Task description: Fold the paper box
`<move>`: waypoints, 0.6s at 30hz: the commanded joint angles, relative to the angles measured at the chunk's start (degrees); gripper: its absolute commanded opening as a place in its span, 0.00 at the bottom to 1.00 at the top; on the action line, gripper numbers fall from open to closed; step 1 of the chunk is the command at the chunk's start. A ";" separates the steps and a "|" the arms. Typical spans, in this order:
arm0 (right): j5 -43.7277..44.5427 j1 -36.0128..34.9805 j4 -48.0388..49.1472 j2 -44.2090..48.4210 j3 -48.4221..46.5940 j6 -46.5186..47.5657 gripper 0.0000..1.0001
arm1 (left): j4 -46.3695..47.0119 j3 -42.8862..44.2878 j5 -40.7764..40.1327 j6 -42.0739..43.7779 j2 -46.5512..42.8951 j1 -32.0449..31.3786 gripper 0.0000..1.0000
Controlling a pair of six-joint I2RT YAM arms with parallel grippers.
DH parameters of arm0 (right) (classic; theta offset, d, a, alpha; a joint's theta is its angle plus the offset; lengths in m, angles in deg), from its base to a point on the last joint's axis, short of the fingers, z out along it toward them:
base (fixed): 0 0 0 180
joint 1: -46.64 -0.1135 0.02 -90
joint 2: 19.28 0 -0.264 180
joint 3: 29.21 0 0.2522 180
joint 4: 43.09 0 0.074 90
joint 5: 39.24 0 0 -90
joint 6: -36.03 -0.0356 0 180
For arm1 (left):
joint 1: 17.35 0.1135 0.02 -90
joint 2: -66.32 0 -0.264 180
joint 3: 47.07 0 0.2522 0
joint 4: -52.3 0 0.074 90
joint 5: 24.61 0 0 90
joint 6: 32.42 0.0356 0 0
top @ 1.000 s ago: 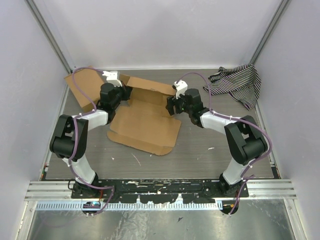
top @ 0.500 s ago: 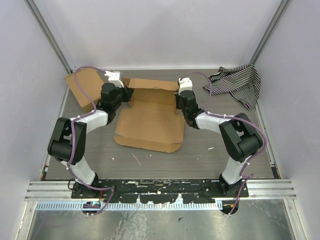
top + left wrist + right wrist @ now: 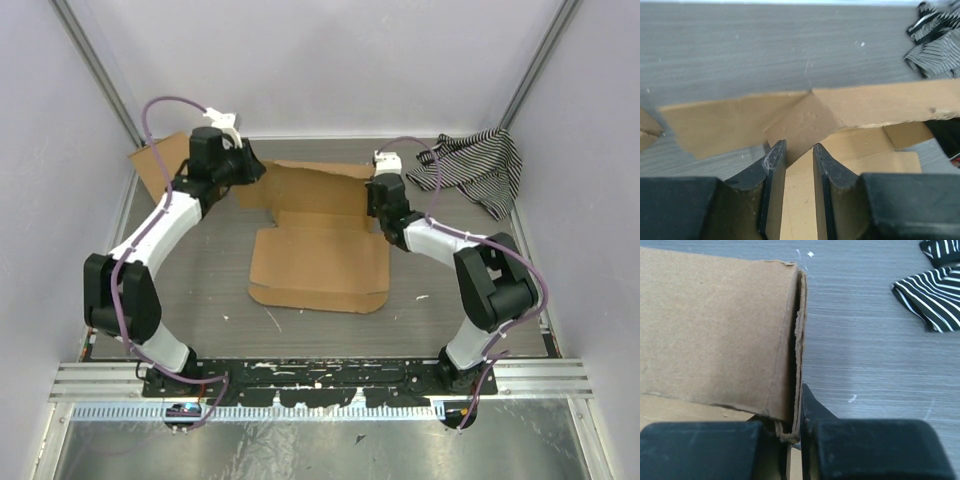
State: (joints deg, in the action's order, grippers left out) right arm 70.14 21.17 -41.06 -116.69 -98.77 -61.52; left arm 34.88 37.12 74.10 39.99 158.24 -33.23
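Note:
The paper box (image 3: 320, 262) is partly folded, its back wall raised, in the middle of the table, a brown cardboard sheet with creased panels and flaps. My left gripper (image 3: 252, 172) hovers at its back left flap (image 3: 805, 122). Its fingers (image 3: 774, 167) stand a little apart, with the flap's tip beyond them and nothing pinched. My right gripper (image 3: 380, 205) is at the box's right back corner. In the right wrist view it (image 3: 796, 425) is shut on the doubled-over edge of the side flap (image 3: 715, 335), which stands upright between the fingers.
A black-and-white striped cloth (image 3: 475, 165) lies bunched at the back right, close to the right arm. A smaller plain cardboard rectangle (image 3: 160, 172) rests at the back left against the wall. Grey walls close in the table on three sides.
The box has slid right and turned square to the table. My right gripper shut on the right flap. My left gripper let go of the left flap and rose, its arm stretched out.

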 commanded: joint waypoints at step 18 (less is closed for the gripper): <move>-25.25 15.48 -19.22 10.51 -5.11 5.64 0.02 | -1.67 6.33 22.78 -6.28 9.05 13.57 0.32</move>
State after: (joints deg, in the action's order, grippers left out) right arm 50.43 35.72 -60.90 -107.05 -100.95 -55.23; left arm 29.46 47.85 89.70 34.86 166.11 -17.30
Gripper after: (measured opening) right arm 0.116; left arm 0.324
